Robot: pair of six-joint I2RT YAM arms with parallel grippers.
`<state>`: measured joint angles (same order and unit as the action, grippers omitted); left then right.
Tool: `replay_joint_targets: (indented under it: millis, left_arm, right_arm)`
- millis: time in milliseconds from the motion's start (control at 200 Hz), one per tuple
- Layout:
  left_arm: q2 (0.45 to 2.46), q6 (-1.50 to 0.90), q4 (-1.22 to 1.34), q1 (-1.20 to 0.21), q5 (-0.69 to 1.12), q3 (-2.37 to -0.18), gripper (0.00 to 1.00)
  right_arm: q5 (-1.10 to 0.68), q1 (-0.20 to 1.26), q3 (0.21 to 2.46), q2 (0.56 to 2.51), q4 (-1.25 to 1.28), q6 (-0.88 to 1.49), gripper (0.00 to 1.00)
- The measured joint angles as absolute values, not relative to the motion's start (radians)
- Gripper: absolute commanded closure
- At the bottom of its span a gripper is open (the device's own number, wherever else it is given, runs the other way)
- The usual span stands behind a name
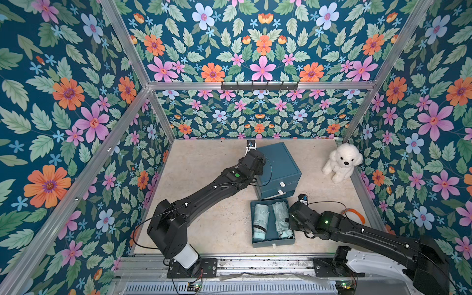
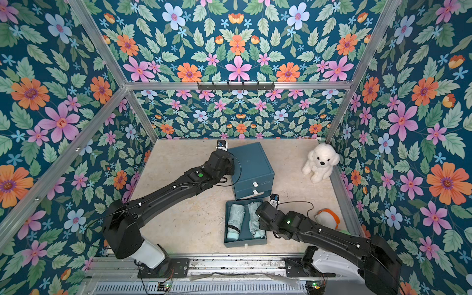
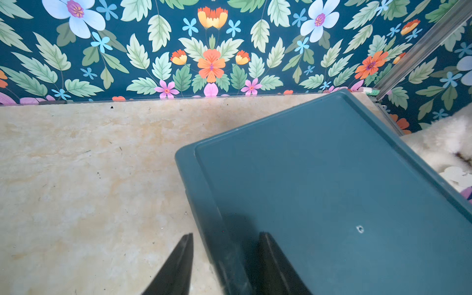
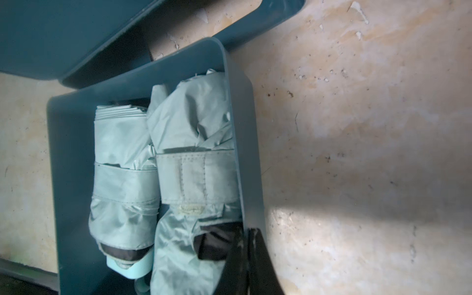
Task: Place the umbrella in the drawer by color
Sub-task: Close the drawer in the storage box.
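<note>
Nearest the lens, 2 black robot arms, the left arm (image 1: 204,192) and the right arm (image 1: 370,231), reach over a beige marbled desk (image 1: 217,224). Left fingers (image 3: 178,268) stand apart, straddling the upper side edge of a dark teal plastic cabinet (image 1: 278,161); desk shows between 1 finger and the cabinet wall. Right fingers (image 4: 260,275) are clenched at the side-wall rim of an open teal plastic drawer (image 1: 272,243); whether they pinch that wall cannot be told. This drawer lies just in front of the cabinet and holds 2 folded, strapped, pale mint umbrellas side by side: the inner umbrella (image 1: 261,219) and the outer umbrella (image 1: 281,217), which lies against the wall beside the right fingers. White plush dog (image 1: 342,161): far corner.
</note>
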<state>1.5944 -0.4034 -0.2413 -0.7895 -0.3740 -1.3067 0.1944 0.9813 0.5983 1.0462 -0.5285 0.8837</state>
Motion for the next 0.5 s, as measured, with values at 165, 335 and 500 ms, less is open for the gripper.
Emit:
replay_joint_targets:
  millis: [165,335,500]
  left_arm:
    - [1.597,-0.377,-0.221,-0.759,-0.373,-1.292,0.57]
    - [1.593,-0.355,-0.206,-0.739,-0.368,-1.281,0.57]
    - [1.595,-0.34,-0.198,-0.734,-0.348,-1.277,0.57]
  right_arm:
    - [0.152,0.934,0.544,0.941,-0.505,0.854,1.0]
    - [0.145,0.908,0.49,0.846,-0.521,0.867,1.0]
    - [0.141,0.908,0.476,0.837,-0.504,0.871,1.0]
